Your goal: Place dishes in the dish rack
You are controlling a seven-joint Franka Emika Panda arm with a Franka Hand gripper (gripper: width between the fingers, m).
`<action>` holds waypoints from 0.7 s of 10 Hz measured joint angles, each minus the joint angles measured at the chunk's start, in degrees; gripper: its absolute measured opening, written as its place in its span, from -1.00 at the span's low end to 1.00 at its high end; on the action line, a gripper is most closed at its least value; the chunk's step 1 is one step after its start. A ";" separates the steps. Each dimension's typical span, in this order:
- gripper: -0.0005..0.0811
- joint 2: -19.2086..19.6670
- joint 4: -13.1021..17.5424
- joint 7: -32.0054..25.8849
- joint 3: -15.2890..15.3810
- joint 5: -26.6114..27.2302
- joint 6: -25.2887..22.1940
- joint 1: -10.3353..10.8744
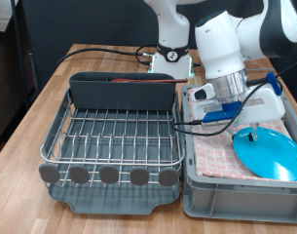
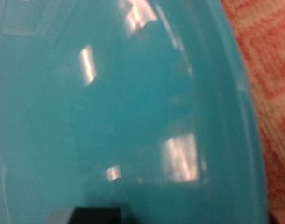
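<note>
The round light-blue plate [image 1: 272,156] lies tilted in the grey bin [image 1: 226,190] on pink checkered cloth, at the exterior view's right. My gripper [image 1: 247,130] hangs at the plate's back-left rim, very close to it. The plate [image 2: 114,103] fills the wrist view, with a dark fingertip [image 2: 93,215] at the picture's edge. The dish rack [image 1: 114,132] stands at the exterior view's left, its wire grid bare. A reddish-brown strip, the wooden spoon [image 1: 133,79], shows in the rack's tall grey back compartment [image 1: 124,94]. The white cup is out of view.
The pink checkered cloth [image 2: 271,84] shows beside the plate. Black cables [image 1: 99,49] run across the wooden table behind the rack to the robot base [image 1: 170,60]. Black cable [image 1: 226,115] loops off the hand.
</note>
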 joint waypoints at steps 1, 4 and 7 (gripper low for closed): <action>-0.39 -0.05 -0.04 0.01 -0.38 -0.03 0.17 -0.02; -0.80 -0.05 -0.31 0.34 -1.45 -1.38 -0.37 0.00; -0.83 -0.05 -0.35 1.04 -2.09 -3.31 -1.06 0.01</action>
